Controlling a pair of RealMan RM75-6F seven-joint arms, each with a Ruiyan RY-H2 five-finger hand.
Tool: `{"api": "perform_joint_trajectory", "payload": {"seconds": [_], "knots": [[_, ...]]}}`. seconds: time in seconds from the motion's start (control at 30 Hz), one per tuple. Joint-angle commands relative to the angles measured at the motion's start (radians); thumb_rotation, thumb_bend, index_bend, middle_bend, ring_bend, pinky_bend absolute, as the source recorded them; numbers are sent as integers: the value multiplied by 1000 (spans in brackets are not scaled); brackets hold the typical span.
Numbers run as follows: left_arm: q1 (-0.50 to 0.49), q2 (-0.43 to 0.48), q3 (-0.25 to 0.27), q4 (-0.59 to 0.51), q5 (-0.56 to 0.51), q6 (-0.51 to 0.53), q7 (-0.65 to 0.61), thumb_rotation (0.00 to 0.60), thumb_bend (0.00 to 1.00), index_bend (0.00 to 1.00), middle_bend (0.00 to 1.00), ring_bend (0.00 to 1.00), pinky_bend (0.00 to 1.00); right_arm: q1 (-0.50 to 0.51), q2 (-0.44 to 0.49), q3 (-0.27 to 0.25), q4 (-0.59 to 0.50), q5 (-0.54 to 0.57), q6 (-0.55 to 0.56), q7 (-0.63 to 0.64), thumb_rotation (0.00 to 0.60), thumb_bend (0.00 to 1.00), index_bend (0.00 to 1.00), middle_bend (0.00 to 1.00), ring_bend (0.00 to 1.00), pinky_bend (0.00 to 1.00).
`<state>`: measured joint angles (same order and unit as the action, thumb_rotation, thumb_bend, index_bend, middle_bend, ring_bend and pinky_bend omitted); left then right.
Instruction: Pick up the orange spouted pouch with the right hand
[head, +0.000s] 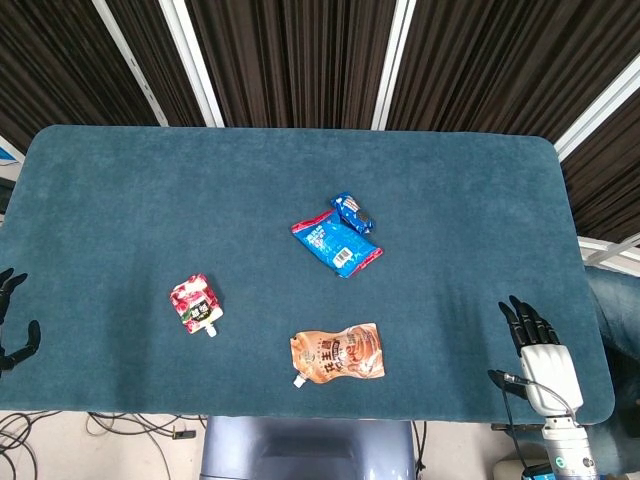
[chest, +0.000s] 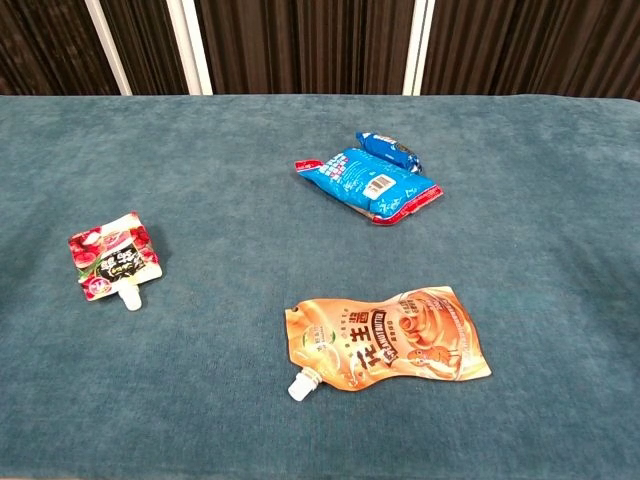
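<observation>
The orange spouted pouch lies flat near the table's front edge, its white spout pointing to the front left. My right hand hovers at the front right corner of the table, fingers spread and holding nothing, well to the right of the pouch. At the far left edge of the head view, my left hand shows only partly, its dark fingers apart and empty. Neither hand appears in the chest view.
A small red spouted pouch lies at the front left. A blue snack bag with a smaller blue packet against it sits mid-table. The teal table ends just in front of the orange pouch.
</observation>
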<state>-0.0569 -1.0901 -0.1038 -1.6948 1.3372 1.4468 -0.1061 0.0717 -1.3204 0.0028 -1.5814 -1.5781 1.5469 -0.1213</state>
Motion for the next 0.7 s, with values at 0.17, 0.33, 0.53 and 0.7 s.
{"api": "perform_joint_trajectory", "payload": {"seconds": [0.17,0.33,0.53,0.7], "knots": [[-1,1,0,-1,0,-1,1,600,507,116,38,122,93,0,10,-1,-10,4,-13,11,600,179,59,40,88,193],[0,1,-1,-2,-1,1,0,600,508,116,38,122,93,3,23,-6,-20,8,-36,13,600,178,59,40,88,193],[-1,2,-2,-5,-2,-1,2,600,508,116,38,122,93,11,47,-24,-54,11,-83,51,600,178,59,40,88,193],[1,4,-2,-10,-3,2,-3,600,508,116,38,122,93,39,94,-65,-99,-8,-170,125,600,151,59,39,87,193]]}}
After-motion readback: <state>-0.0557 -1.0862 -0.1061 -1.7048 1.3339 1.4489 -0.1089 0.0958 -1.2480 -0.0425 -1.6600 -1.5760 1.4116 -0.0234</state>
